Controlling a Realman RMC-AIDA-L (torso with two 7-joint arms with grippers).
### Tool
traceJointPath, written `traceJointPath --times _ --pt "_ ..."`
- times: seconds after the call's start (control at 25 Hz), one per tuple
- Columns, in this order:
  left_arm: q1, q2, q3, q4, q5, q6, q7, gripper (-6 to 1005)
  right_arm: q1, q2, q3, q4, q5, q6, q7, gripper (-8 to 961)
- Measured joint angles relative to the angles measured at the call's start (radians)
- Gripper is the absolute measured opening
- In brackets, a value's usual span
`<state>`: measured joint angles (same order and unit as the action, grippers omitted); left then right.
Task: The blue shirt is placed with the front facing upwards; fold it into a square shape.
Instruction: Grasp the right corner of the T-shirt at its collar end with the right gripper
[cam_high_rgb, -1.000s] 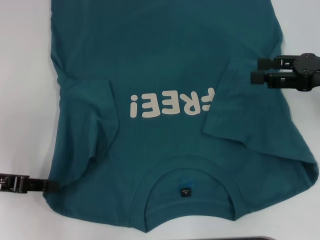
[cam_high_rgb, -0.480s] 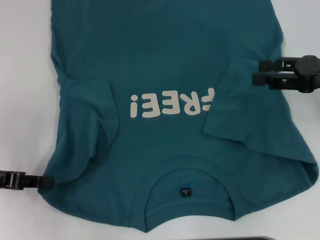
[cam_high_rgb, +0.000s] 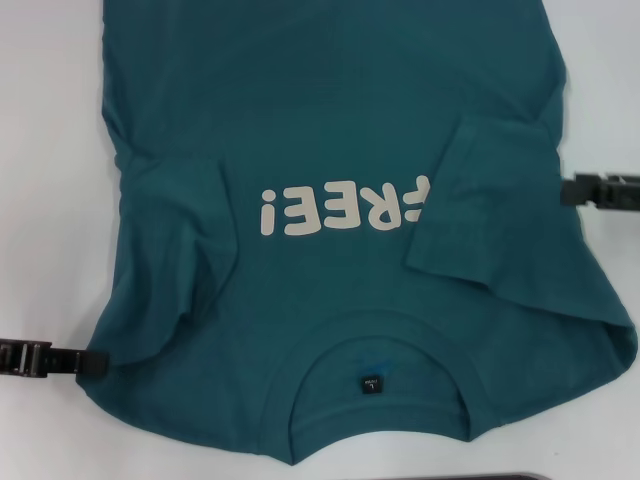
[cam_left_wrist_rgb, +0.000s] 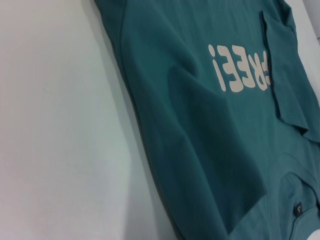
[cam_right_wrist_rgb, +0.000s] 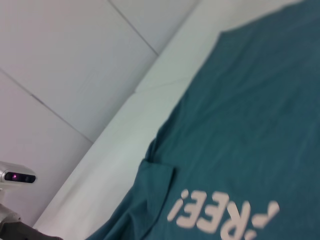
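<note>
You have both sleeves folded onto the blue shirt (cam_high_rgb: 330, 130) | body folds remain | left claw (cam_high_rgb: 95, 362) at shoulder edge, right claw (cam_high_rgb: 570, 189) beside it: grip unclear, probably empty.

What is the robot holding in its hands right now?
Nothing that shows. The left hand sits at the blue shirt's left edge near the shoulder, the right hand beside its right edge. Whether either one grips cloth cannot be told.

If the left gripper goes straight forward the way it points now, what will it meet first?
Most likely the blue shirt: the left gripper points inward at the shirt's folded-in sleeve edge beside the shoulder, though its height above the cloth is unclear.
</note>
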<state>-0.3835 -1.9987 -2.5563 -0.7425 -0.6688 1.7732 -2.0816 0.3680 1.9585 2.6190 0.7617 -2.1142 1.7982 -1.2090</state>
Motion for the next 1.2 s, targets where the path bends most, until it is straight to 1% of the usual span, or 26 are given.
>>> traceJointPath --times 0.16,0.24,0.4,0.48,0.68,0.84,1.08,1.2 --pt "0.000 0.000 0.000 0.000 -0.002 0.000 -0.003 0 -0.063 -0.027 0.002 0.030 -0.042 0.033 0.122 727" --pt "-0.004 -0.001 0.000 0.000 -0.002 0.000 -0.004 0 -0.088 -0.037 0.008 0.039 -0.072 0.052 0.171 727" --pt "-0.015 -0.004 0.004 0.000 -0.001 -0.004 -0.004 -1 -0.129 -0.050 0.014 0.046 -0.115 0.086 0.235 727" --pt "-0.019 -0.006 0.008 0.000 0.000 -0.008 0.000 -1 -0.142 -0.057 0.015 0.046 -0.134 0.093 0.260 712" --pt "-0.025 -0.007 0.012 0.000 0.000 -0.011 0.004 -1 -0.150 -0.060 0.018 0.042 -0.187 0.100 0.286 680" --pt "-0.020 -0.008 0.011 0.000 0.000 -0.010 0.005 0 -0.146 -0.056 0.019 0.036 -0.222 0.094 0.296 660" --pt "-0.016 -0.007 0.011 0.000 0.000 -0.014 0.006 -1 -0.134 -0.057 0.027 0.034 -0.235 0.078 0.310 634" --pt "-0.016 -0.007 0.010 0.000 0.000 -0.016 0.010 -1 -0.121 -0.051 0.025 0.027 -0.254 0.061 0.314 632"
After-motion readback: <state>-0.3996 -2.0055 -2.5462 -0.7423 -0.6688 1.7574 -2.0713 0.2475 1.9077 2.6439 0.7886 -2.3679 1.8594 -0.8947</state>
